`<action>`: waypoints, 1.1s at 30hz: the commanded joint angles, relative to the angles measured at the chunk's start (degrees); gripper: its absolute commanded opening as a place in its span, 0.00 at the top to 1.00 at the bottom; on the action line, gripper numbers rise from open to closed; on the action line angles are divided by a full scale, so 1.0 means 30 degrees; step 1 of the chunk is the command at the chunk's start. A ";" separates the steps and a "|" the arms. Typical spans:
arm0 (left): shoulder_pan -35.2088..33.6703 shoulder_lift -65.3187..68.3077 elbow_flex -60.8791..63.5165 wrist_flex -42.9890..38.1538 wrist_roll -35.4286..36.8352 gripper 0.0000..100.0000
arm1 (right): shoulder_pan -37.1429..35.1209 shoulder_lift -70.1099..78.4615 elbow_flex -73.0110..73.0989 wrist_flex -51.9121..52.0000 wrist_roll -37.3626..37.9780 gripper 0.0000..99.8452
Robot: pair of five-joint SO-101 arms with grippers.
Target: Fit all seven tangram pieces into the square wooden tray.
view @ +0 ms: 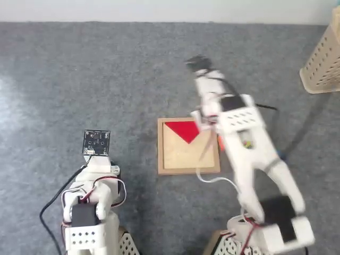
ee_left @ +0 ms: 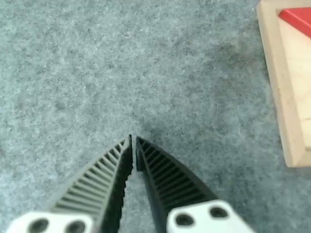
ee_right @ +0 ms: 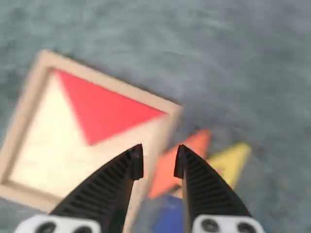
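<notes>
the right gripper point(ee_right: 158, 156) hangs empty, jaws a little apart, over one edge of the tray point(ee_right: 29, 97). an orange piece point(ee_right: 198, 144), a yellow piece point(ee_right: 234, 158) and a blue piece point(ee_right: 170, 221) lie on the surface just outside that edge. the left gripper point(ee_left: 133, 141) is closed on nothing, near the tray's opposite edge. one red triangle point(ee_right: 104, 109) sits inside, its long side along an edge, so most of the task looks undone.

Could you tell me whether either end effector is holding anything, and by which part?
Nothing is held. The left end effector is shut and empty over the carpet; the right end effector is open over the rim of the tray.
</notes>
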State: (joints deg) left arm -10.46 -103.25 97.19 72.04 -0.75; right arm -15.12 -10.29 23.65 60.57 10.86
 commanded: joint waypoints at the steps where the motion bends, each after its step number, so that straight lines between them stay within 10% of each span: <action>1: 0.0059 -0.0322 -0.0220 0.0088 0.0147 0.99 | 0.1626 -0.1216 0.0029 0.0835 0.0469 0.87; 33: 0.0059 -0.0322 -0.0220 0.0088 0.0147 0.99 | 0.6930 0.9480 -0.6652 0.2652 -0.1524 0.87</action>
State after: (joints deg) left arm -10.37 -103.25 97.19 72.04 -0.75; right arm 5.36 19.34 7.91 65.49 6.90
